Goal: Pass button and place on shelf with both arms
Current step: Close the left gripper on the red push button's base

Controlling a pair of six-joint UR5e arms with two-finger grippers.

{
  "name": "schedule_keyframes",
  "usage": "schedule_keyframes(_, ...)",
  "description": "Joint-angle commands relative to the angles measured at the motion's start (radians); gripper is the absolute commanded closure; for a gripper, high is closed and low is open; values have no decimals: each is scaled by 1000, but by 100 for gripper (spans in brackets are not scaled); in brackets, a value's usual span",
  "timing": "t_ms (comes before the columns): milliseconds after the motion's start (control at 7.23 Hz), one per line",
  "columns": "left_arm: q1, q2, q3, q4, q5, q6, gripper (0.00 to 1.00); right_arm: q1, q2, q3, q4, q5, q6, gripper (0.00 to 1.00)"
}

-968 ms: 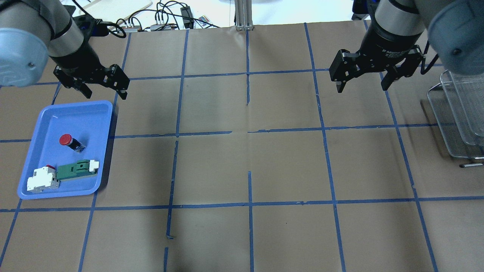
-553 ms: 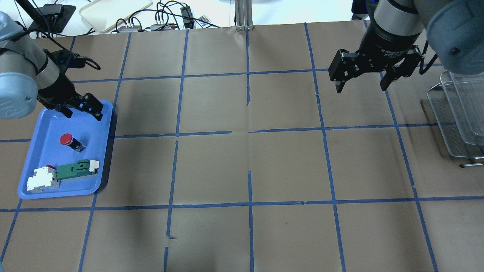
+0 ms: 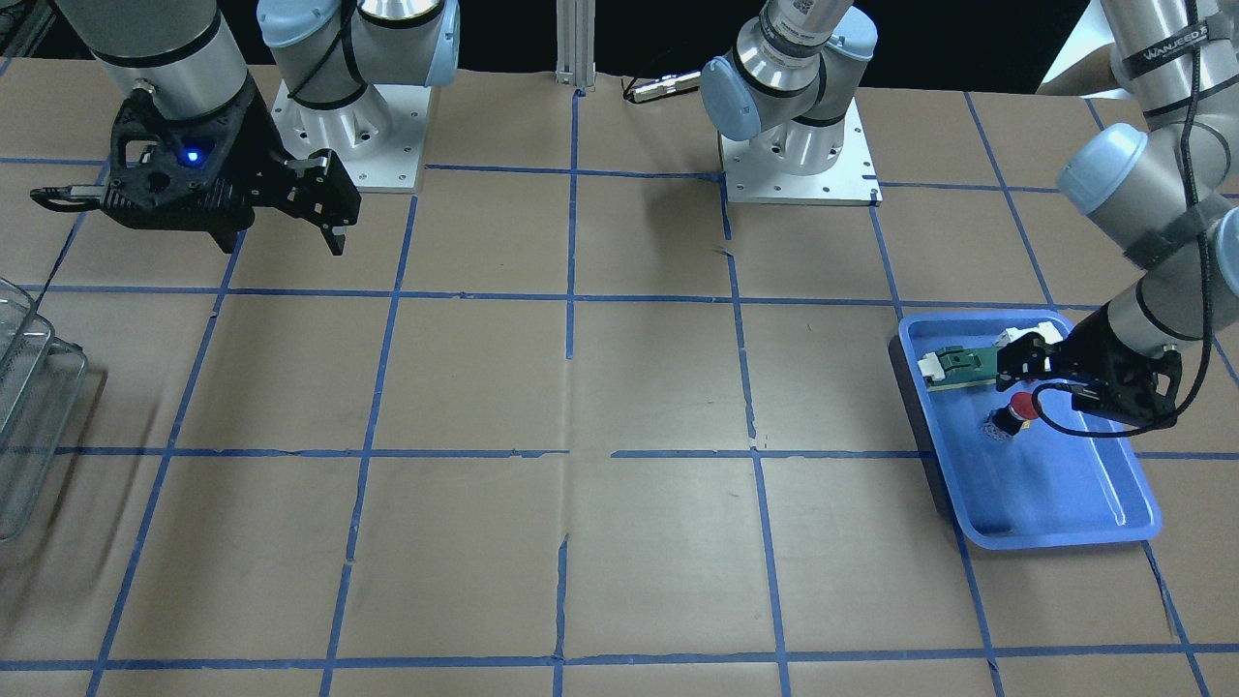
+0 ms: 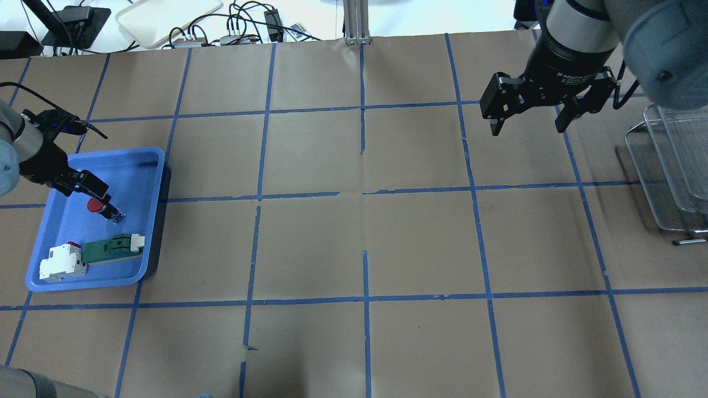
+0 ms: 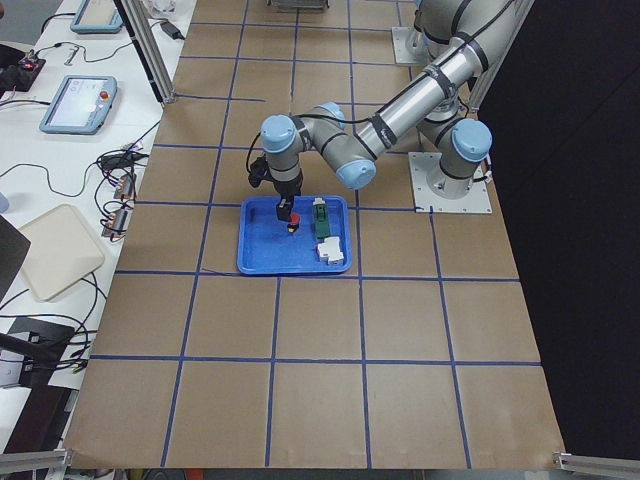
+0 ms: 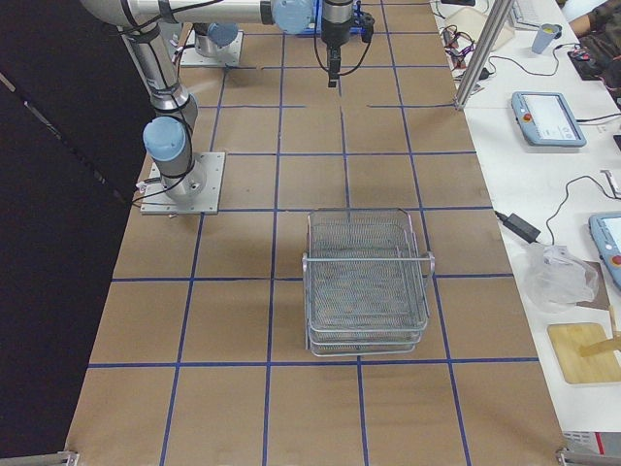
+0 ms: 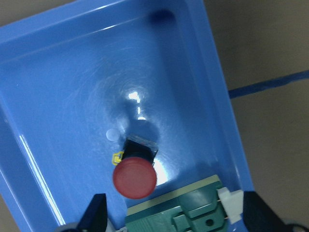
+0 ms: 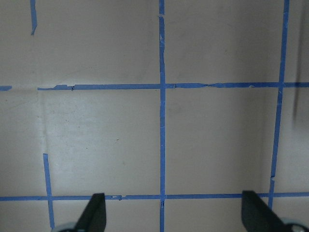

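The left end effector (image 7: 176, 216) hovers low over the blue tray (image 7: 58, 96) at the left end of the tape-gridded worktop (image 4: 365, 237), fingers spread wide and gripping nothing. The red-headed emergency-stop button (image 7: 134, 176) lies on the tray floor just ahead of the gap between them, beside a green-and-white connector piece (image 7: 193, 212). Across the worktop, the right end effector (image 4: 527, 128) hangs open and empty above the brown paper, near the wire-mesh shelf (image 6: 367, 282), which stands at the right end, well apart from the button.
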Motion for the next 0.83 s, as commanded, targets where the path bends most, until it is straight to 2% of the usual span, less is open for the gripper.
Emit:
schedule_keyframes(0,6,-51,-3,55,-4,11,0,0,0,0,0,0,-1,0)
schedule_keyframes(277,6,-62,-1,73,-1,27,0,0,0,0,0,0,-1,0)
schedule_keyframes(415,6,-65,-6,74,-3,27,16,0,0,0,0,0,-1,0)
schedule_keyframes(553,6,-62,-16,75,0,27,58,0,0,0,-1,0,-1,0)
schedule_keyframes(691,6,-59,-20,77,-1,30,68,0,0,0,-1,0,-1,0)
